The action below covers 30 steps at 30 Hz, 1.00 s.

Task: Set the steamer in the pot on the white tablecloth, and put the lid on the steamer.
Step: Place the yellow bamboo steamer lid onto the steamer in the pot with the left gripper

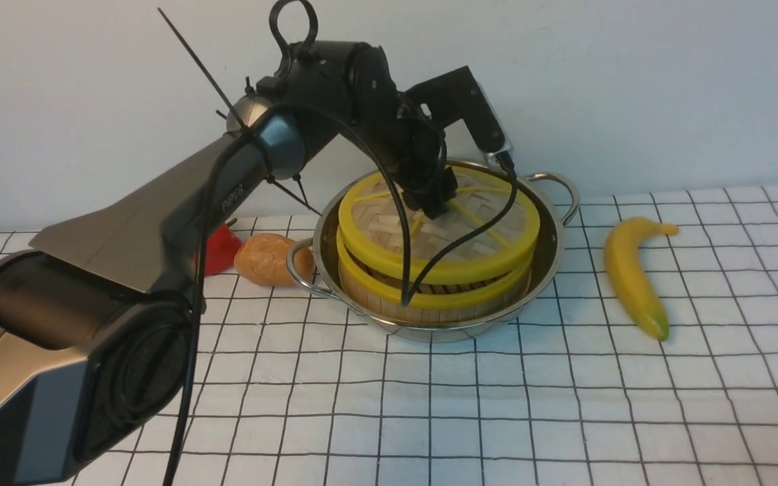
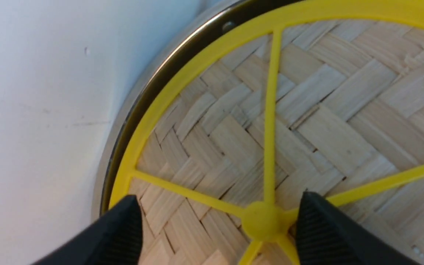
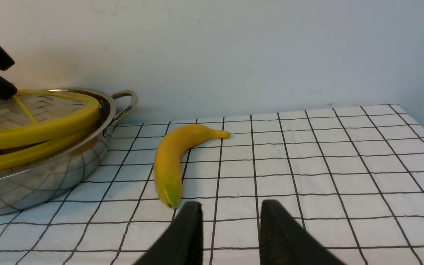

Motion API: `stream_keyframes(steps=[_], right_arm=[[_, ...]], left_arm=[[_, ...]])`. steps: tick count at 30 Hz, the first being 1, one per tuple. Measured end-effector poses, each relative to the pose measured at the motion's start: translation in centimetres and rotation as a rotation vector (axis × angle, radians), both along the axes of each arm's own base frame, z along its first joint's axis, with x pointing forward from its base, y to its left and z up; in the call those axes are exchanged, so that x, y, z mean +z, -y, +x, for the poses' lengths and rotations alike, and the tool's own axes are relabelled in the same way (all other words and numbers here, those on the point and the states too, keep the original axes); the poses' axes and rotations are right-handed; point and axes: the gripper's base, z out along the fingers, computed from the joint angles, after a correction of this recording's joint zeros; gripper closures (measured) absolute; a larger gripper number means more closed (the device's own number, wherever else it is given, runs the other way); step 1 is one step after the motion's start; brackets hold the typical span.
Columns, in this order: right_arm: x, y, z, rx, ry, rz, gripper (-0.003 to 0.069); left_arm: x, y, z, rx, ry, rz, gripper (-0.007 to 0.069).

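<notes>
"PIPER" on the left arm (image 1: 159, 223)

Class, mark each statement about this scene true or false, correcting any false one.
1. The steamer sits inside the pot. True.
2. The lid lies on the white tablecloth. False: it rests on the steamer.
3. The left hand is open above the lid. True.
4. The banana is in the pot. False: it lies on the white tablecloth beside the pot.
5. The right hand grips the banana. False: it is open and empty.
</notes>
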Motion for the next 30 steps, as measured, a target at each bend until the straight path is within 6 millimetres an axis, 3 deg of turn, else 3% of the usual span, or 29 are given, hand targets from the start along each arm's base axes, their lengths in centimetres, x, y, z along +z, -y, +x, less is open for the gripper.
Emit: stream_keyframes(steps=[5,17,30], right_arm=[[0.0,0.0,0.0,0.000,0.000,0.000,0.0419],[0.0,0.0,0.0,0.000,0.000,0.000,0.0419],[0.0,0.0,0.0,0.000,0.000,0.000,0.0419]], left_arm=[[0.0,-0.3,-0.3,0.012,-0.036,0.026,0.0107],[-0.1,0.0,-1.1,-0.009,-0.125,0.004,0.0237],[-0.3,0.8,-1.9,-0.054,-0.158,0.042,0.0238]])
